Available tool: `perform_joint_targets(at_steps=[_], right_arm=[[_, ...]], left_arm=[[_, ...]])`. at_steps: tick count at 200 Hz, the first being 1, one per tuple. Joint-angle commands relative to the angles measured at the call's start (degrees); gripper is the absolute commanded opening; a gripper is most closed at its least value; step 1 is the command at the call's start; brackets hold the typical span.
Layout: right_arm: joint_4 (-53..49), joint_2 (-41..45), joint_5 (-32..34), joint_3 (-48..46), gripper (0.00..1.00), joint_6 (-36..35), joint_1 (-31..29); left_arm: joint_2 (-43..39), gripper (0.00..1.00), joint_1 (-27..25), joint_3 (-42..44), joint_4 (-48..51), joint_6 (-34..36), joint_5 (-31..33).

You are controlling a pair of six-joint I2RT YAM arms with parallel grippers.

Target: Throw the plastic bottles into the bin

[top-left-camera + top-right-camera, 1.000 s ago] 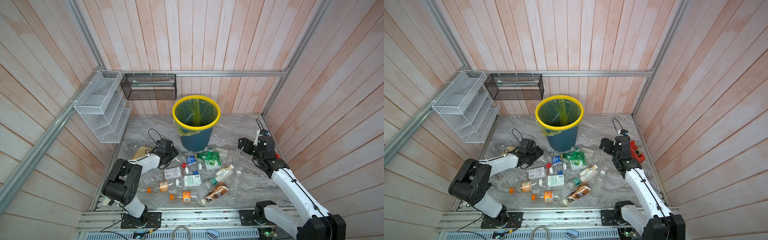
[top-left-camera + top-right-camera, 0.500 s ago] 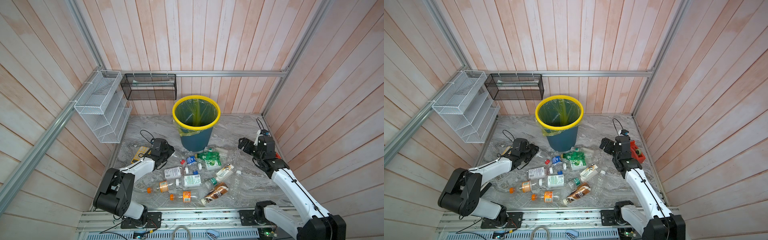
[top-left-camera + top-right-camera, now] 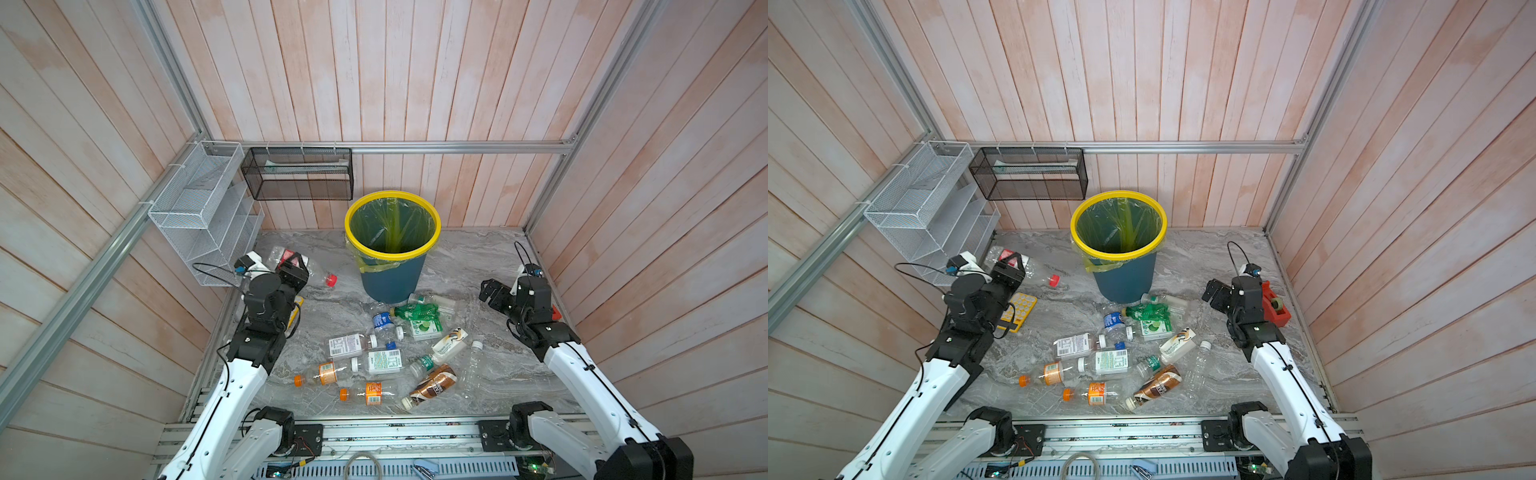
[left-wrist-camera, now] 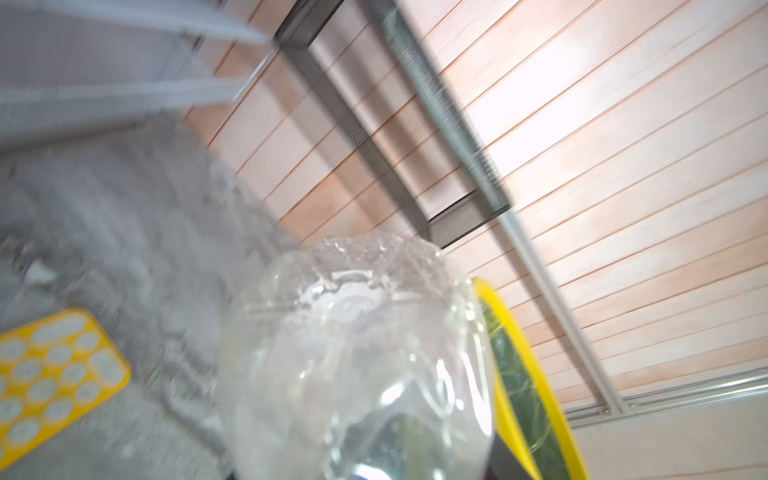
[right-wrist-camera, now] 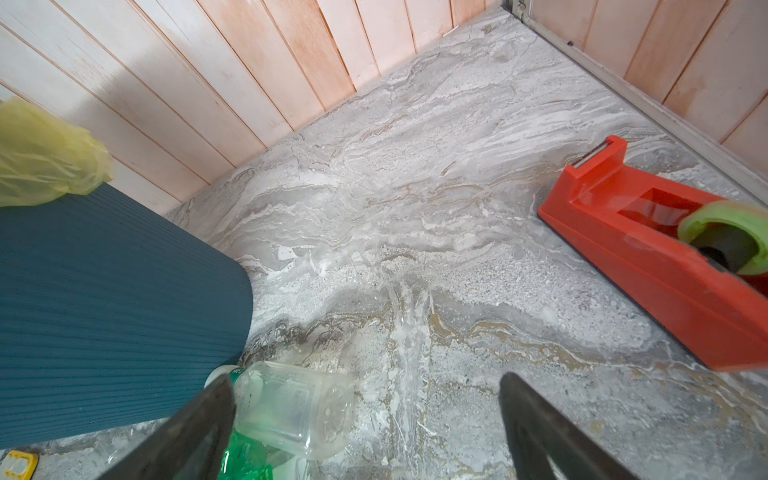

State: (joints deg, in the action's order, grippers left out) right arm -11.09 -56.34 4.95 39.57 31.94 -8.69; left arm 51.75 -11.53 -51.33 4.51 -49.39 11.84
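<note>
My left gripper point(image 3: 296, 269) is shut on a clear plastic bottle point(image 3: 309, 272) with a red cap and red label, held near the white rack, left of the bin point(image 3: 392, 278). In the left wrist view that bottle's point(image 4: 357, 357) clear base fills the middle, with the bin's yellow rim point(image 4: 513, 374) just beyond it. Several more bottles lie on the floor in front of the bin, among them a green one point(image 3: 413, 311), a cream one point(image 3: 449, 340) and a brown-sleeved one point(image 3: 432, 384). My right gripper point(image 3: 490, 291) hangs open right of the bin, empty, above bare floor.
A yellow calculator point(image 3: 1017, 309) lies under my left arm. The red tape dispenser point(image 3: 1275, 307) sits by the right wall behind my right gripper. A white wire rack point(image 3: 199, 216) and a black mesh basket point(image 3: 297, 178) hang on the walls.
My left gripper has closed on the red-capped clear bottle, and the arm has swung back and left and risen with it. The right arm has not moved.
</note>
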Motion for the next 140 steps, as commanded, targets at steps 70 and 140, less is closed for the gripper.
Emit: perform_joint_targets(at_steps=[70, 140], right_arm=[[0.54, 3.14, -6.82, 0.31, 0.99, -1.67, 0.20], [-5.14, 5.25, -4.40, 0.08, 0.99, 0.22, 0.23]], left_arm=[[39.46, 0.89, -15.38, -56.00, 19.27, 22.90, -7.36], [30.29, 1.00, -18.08, -45.37, 8.87, 28.08, -1.60]])
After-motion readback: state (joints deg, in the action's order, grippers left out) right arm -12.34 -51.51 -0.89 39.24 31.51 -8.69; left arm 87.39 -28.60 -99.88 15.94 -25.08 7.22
